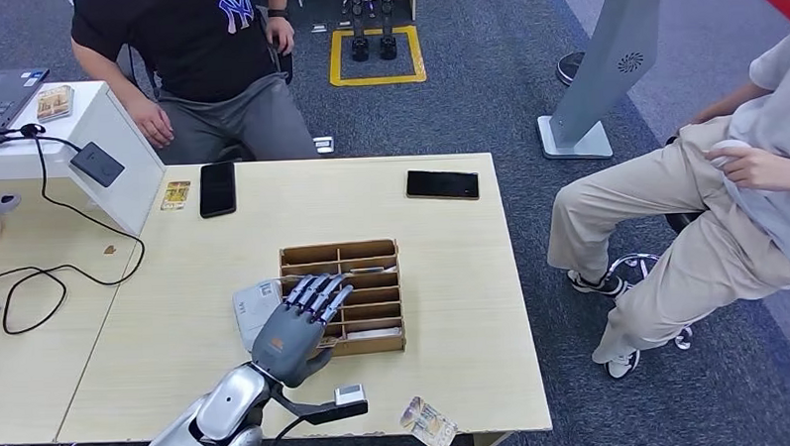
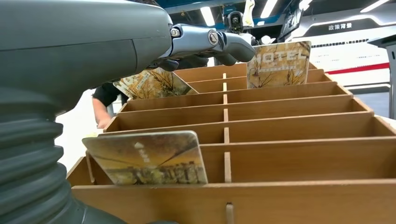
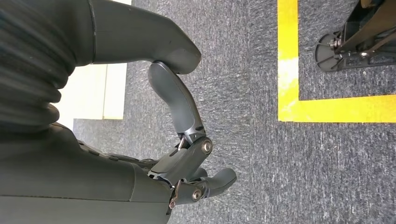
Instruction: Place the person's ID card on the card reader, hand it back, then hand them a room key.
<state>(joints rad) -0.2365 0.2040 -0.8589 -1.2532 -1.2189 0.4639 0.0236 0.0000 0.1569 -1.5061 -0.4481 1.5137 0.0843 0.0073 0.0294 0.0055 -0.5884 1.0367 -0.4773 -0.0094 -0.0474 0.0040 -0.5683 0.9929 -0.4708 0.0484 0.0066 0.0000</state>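
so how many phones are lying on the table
2. One black phone lies at the table's far left edge, beside a small card in front of the seated person. The other black phone lies near the far right edge.

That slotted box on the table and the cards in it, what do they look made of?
The slotted box looks like thin unpainted wood or fibreboard: matte brown panels whose dividers slot into one another. The cards look like glossy printed plastic, though laminated paper is possible: rounded corners, a photo print, one reading HOTEL. The left hand above it looks like grey plastic with metal fittings.
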